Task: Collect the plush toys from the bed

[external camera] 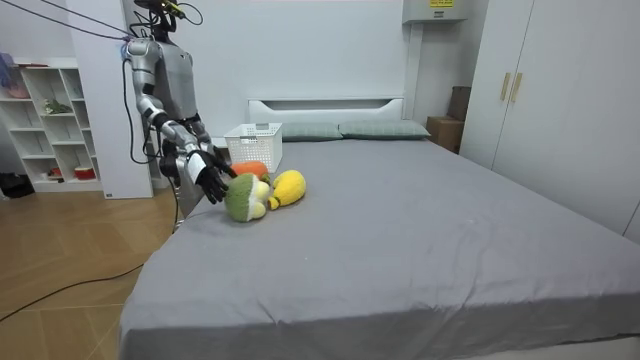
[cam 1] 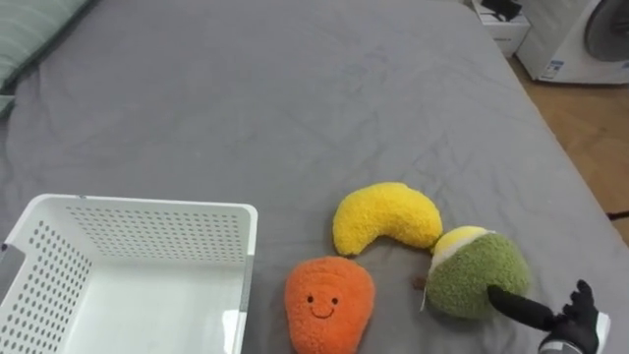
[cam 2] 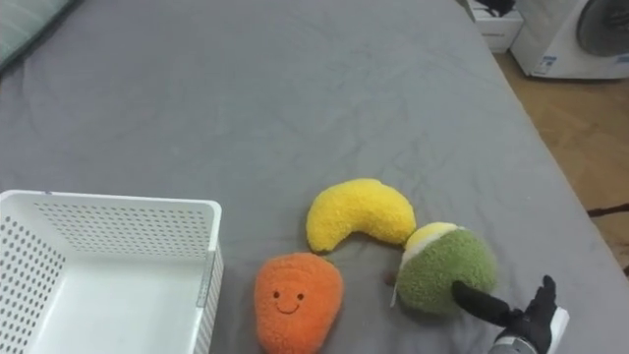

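Note:
Three plush toys lie close together on the grey bed [cam 1: 295, 88]: a yellow banana [cam 1: 385, 216], an orange smiling carrot [cam 1: 329, 303] and a round green toy with a pale yellow cap [cam 1: 477, 275]. My right hand [cam 1: 575, 320] comes in at the lower right, open, with its dark thumb resting against the green toy's near side and its fingers spread beside it. A white perforated basket [cam 1: 147, 206] stands empty at the lower left, just left of the carrot. In the room view I stand at the bed's side, right hand [external camera: 210, 178] at the green toy [external camera: 241, 198].
The bed's right edge drops to a wooden floor [cam 1: 590, 128], with a white appliance [cam 1: 580, 39] at the top right. A green pillow [cam 1: 29, 34] lies at the top left. The grey cover stretches wide beyond the toys.

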You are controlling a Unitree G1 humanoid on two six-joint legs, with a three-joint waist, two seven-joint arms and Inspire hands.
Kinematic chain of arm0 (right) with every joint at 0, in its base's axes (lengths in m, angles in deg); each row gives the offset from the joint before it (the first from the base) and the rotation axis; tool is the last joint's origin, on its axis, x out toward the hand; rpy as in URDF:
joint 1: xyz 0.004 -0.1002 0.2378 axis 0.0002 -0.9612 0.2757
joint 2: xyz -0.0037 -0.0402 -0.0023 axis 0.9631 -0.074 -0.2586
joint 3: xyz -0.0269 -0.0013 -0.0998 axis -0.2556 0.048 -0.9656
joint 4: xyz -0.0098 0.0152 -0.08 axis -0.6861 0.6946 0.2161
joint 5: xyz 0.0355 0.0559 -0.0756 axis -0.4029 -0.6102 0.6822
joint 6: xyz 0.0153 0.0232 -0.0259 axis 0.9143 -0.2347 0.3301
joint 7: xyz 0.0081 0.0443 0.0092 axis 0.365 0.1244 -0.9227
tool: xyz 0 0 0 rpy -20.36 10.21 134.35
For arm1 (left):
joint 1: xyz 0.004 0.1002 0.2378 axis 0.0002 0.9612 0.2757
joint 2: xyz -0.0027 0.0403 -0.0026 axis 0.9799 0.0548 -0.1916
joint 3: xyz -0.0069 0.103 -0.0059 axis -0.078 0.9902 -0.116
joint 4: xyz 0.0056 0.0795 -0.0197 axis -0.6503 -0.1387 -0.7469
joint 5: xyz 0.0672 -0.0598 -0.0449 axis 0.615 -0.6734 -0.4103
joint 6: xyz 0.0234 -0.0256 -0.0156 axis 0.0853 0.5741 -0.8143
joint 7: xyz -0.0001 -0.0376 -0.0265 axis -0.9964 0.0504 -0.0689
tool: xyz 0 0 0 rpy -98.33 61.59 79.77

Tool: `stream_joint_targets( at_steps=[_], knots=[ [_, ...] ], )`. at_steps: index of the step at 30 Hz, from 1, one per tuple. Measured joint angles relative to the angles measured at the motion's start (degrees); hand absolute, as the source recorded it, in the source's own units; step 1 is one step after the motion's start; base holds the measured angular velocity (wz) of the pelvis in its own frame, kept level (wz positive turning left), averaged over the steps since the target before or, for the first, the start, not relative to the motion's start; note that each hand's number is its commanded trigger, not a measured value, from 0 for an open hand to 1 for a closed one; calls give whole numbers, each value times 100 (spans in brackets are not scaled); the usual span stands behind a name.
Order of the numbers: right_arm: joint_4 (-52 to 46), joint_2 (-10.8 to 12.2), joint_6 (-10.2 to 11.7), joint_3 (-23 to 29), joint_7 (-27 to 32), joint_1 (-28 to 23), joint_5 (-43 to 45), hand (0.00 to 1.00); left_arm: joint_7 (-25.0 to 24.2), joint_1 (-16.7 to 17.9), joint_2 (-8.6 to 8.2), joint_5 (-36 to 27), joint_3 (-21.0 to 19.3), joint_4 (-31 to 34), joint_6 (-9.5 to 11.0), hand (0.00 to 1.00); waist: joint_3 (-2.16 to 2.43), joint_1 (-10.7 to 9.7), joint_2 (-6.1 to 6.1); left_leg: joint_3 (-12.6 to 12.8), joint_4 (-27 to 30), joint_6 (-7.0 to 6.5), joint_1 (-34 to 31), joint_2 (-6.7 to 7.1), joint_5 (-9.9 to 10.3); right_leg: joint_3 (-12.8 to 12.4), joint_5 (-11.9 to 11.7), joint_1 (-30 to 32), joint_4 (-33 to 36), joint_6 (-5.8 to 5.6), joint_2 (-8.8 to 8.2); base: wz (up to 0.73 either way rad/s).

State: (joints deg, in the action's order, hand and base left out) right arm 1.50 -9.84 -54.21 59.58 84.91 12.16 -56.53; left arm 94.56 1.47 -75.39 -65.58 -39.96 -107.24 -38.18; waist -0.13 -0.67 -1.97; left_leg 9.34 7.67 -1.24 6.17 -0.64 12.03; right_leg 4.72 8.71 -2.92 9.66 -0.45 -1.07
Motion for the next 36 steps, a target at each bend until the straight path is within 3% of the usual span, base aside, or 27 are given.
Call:
stream_joint_targets(
  at_steps=[6,11,29,35,36],
  knots=[
    [-594,5,-7,-189,-160,-36,347,0,0,-21,-57,-5,1,0,0,0,22,78,68,-3,3,0,6,-5,0,-4,-1,-2,9,1,1,0],
    [-918,4,20,-298,-163,-27,624,0,5,-77,-72,-6,22,5,5,0,34,126,42,-11,4,1,15,-7,0,-2,-2,-12,10,3,3,0],
    [-645,4,-16,-547,-758,-110,676,0,5,63,-46,198,88,134,-14,0,22,130,-105,-30,9,1,-48,-5,0,35,-2,11,-21,3,-2,0],
    [-162,-8,-110,-525,-792,-115,1499,0,21,100,-43,597,48,147,-134,0,39,107,-139,-79,18,1,-52,-4,0,66,-3,0,-14,4,-5,1],
    [-140,-10,-135,-508,-832,-115,1670,0,21,103,-43,620,16,153,-136,0,58,100,-166,-81,19,1,-48,-5,0,82,-4,-7,-14,6,-9,4]
  ],
)
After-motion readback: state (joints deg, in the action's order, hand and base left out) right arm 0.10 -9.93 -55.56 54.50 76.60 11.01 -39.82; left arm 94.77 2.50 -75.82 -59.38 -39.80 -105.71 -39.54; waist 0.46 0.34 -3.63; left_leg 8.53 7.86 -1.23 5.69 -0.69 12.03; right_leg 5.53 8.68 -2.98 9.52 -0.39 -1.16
